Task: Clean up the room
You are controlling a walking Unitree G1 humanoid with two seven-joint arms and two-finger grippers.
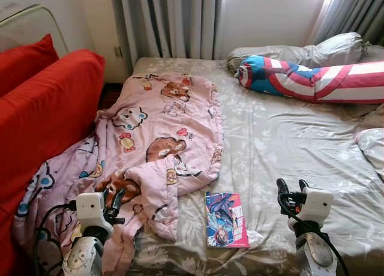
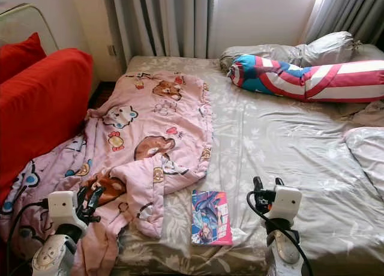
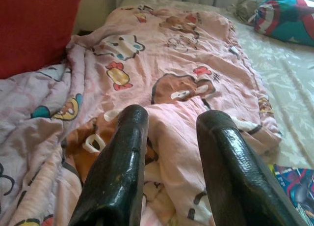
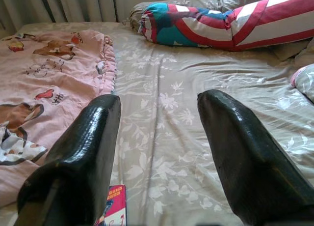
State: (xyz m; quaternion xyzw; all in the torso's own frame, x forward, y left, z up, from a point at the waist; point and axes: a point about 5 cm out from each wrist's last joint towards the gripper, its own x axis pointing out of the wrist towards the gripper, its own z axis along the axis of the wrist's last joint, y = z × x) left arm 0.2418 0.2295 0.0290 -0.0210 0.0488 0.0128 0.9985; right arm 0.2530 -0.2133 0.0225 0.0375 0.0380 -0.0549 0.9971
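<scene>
Two grippers hover at the bed's (image 1: pixel 288 126) near edge, fingers parted and empty: left gripper (image 1: pixel 114 205) above the rumpled pink blanket (image 1: pixel 162 132), right gripper (image 1: pixel 291 188) just beside the book (image 1: pixel 226 219).

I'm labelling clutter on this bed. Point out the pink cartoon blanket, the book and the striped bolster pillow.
pink cartoon-print blanket (image 1: pixel 162 117): left eye view, its flat middle.
colourful illustrated book (image 1: pixel 225 219): left eye view, cover centre.
red, white and blue striped bolster pillow (image 1: pixel 312 79): left eye view, mid-body.
</scene>
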